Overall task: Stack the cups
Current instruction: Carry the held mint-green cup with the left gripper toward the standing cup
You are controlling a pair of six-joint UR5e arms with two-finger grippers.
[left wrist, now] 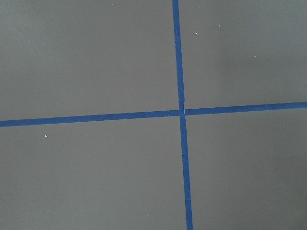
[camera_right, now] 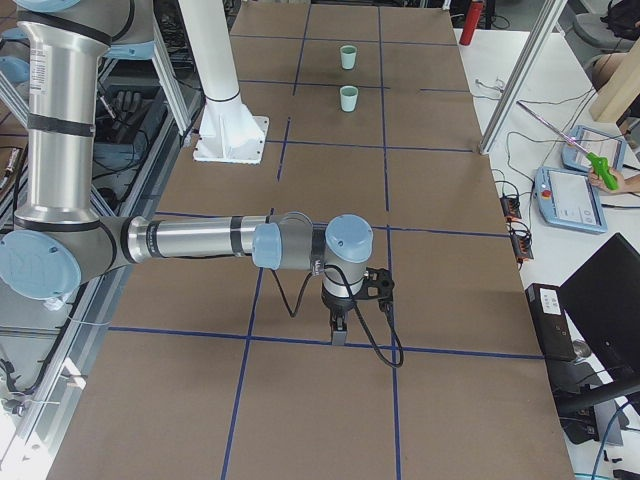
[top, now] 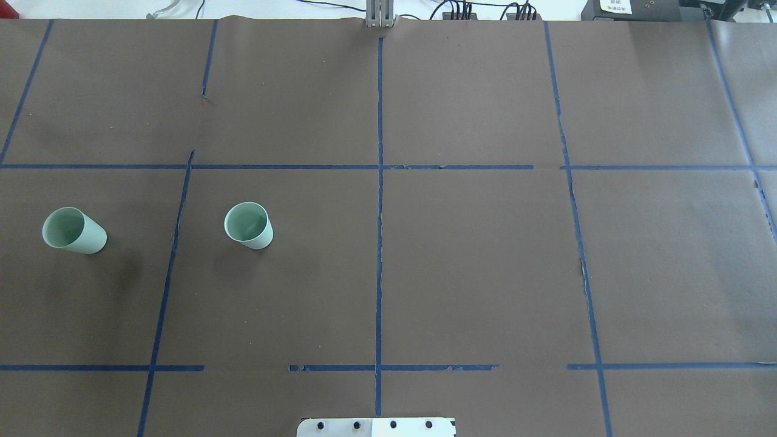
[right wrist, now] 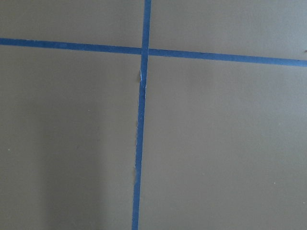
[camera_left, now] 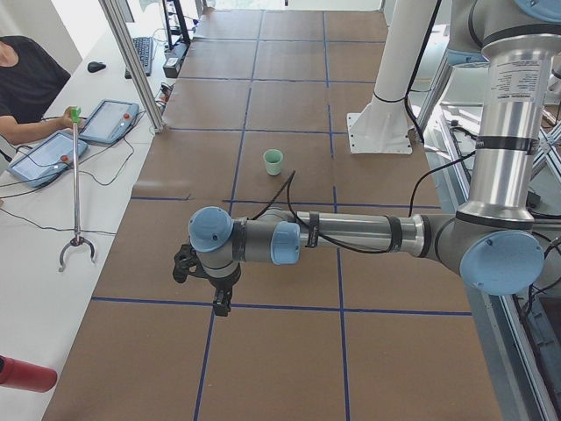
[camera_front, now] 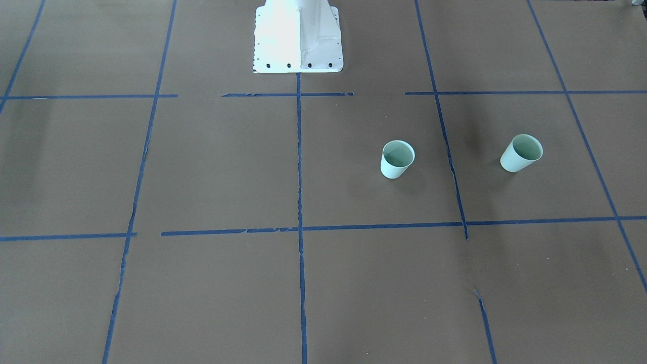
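Left gripper [camera_left: 221,305] and right gripper [camera_right: 338,335] are hanging over the table [top: 485,273], opening impossible to tell; inner cup [top: 249,225] is standing well apart from outer cup [top: 74,230]

Two cups (inner cup [top: 248,225], outer cup [top: 74,230]), two arms (left arm [camera_left: 351,232], right arm [camera_right: 190,240]), one white pedestal [camera_front: 297,35].

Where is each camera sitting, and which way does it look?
Front-facing: across the table, facing the robot; shows its base and both cups.
Overhead: behind the robot, looking down; base edge, same cups.
Left side: table's end; left arm, left gripper, one cup.
Right side: opposite end; right arm, right gripper, both cups.
Left wrist: down at crossed tape; no body.
Right wrist: likewise.
Shared: front-facing and overhead see both cups, mirrored.
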